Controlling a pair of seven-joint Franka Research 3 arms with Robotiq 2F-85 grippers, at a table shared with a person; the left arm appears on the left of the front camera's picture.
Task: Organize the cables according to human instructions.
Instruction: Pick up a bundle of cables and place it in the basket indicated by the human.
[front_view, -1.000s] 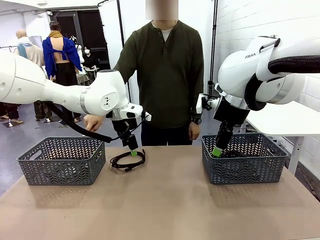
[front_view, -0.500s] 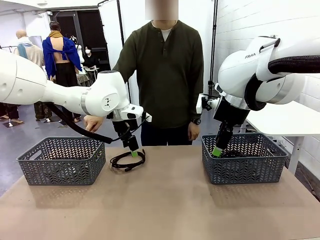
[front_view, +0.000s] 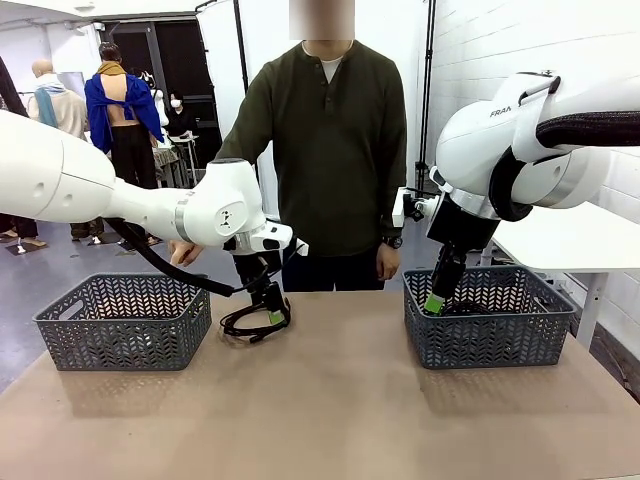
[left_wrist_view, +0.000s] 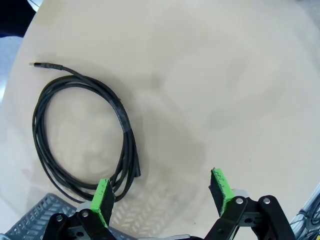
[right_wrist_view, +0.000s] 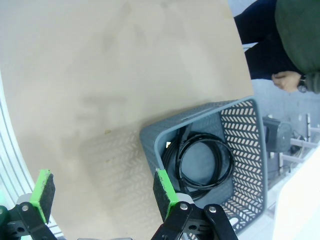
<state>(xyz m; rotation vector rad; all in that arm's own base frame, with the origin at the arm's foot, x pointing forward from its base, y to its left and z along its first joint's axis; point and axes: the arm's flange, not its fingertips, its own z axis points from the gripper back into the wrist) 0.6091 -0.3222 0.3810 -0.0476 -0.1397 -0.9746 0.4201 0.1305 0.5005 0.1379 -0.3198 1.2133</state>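
I see my left end effector (left_wrist_view: 162, 192) spread wide and empty over a coiled cable (left_wrist_view: 82, 135) on the tabletop (front_view: 330, 410). My right end effector (right_wrist_view: 102, 192) hangs wide, empty, at the right basket (right_wrist_view: 250, 150) holding other cables (right_wrist_view: 202, 162).

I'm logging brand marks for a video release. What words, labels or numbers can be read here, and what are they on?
"FRAN": dark letters on the white shell of the right arm in the front view; the rest of the word is cut off by the arm's curve.
No print shows on the baskets, the cable, the table or the person's shirt.
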